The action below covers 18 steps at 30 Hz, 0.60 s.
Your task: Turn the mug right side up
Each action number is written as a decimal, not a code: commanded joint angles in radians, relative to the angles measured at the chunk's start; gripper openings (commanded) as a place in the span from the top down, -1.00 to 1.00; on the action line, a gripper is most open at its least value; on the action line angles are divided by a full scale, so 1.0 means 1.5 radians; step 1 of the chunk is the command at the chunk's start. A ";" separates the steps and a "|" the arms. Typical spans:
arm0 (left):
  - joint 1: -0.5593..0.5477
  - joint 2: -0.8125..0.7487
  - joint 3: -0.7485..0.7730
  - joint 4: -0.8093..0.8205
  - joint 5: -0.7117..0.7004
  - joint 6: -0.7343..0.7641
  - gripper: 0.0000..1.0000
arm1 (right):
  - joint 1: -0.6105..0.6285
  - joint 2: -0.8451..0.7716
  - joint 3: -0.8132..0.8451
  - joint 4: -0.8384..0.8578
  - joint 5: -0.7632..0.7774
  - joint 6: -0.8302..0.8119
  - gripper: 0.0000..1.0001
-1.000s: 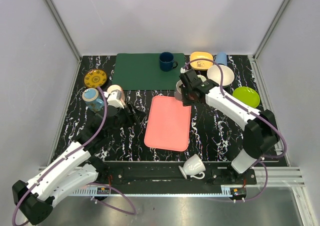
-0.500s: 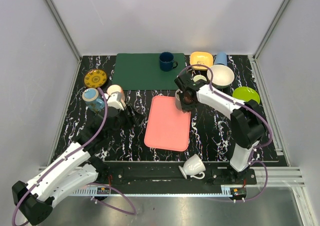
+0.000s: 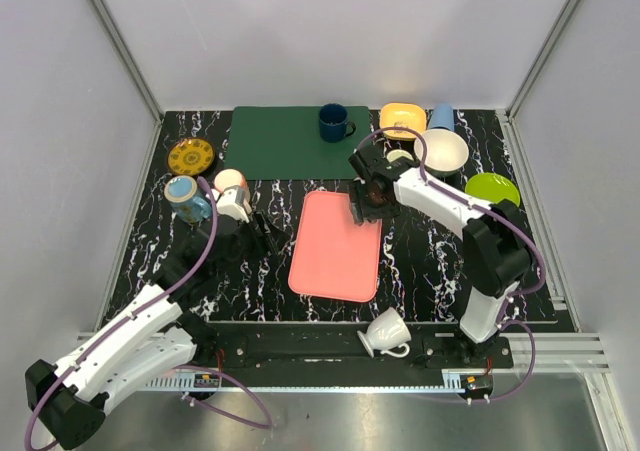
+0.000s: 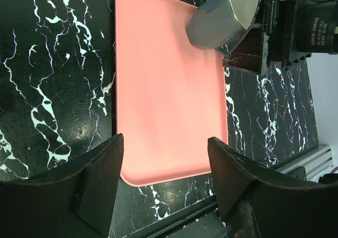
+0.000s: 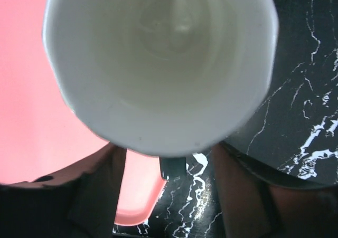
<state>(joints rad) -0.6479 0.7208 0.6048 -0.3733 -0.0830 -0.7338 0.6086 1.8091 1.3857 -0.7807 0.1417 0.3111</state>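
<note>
The mug [image 4: 224,19] is grey and faceted outside, white inside. In the left wrist view it leans over the far right corner of the pink tray [image 4: 169,90], right against my right gripper. In the right wrist view the mug [image 5: 158,64] shows its open mouth to the camera. Its dark handle [image 5: 172,168] hangs between my right gripper's [image 5: 169,161] fingers, which stand wide apart, open. In the top view that gripper [image 3: 366,203] covers the mug. My left gripper [image 4: 166,143] is open over the table to the left of the tray, holding nothing.
A dark blue mug [image 3: 334,122] stands on the green mat [image 3: 270,141]. A yellow bowl [image 3: 402,118], blue cup [image 3: 441,117], white bowl [image 3: 443,151] and green plate [image 3: 492,192] sit at the back right. Two cups [image 3: 185,198] and a yellow plate [image 3: 192,156] are at left. A white cup [image 3: 385,333] lies by the near rail.
My right arm has moved down at the tray's far right corner with the mug, and its jaws have opened. The left arm has barely moved.
</note>
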 commanded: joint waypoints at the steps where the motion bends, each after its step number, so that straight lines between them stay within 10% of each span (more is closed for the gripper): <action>1: 0.000 -0.001 0.002 0.015 0.007 -0.001 -0.33 | 0.000 -0.098 0.035 -0.010 0.018 0.005 -0.49; 11: 0.000 -0.006 -0.004 0.031 -0.016 -0.015 -0.33 | -0.162 -0.218 -0.001 0.083 0.110 0.192 -0.37; 18: 0.000 0.011 0.005 0.035 -0.024 -0.027 -0.33 | -0.221 -0.062 0.033 0.147 0.068 0.260 -0.20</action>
<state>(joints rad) -0.6479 0.7238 0.5976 -0.3645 -0.0921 -0.7582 0.2604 1.5616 1.3945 -0.6144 0.2626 0.6060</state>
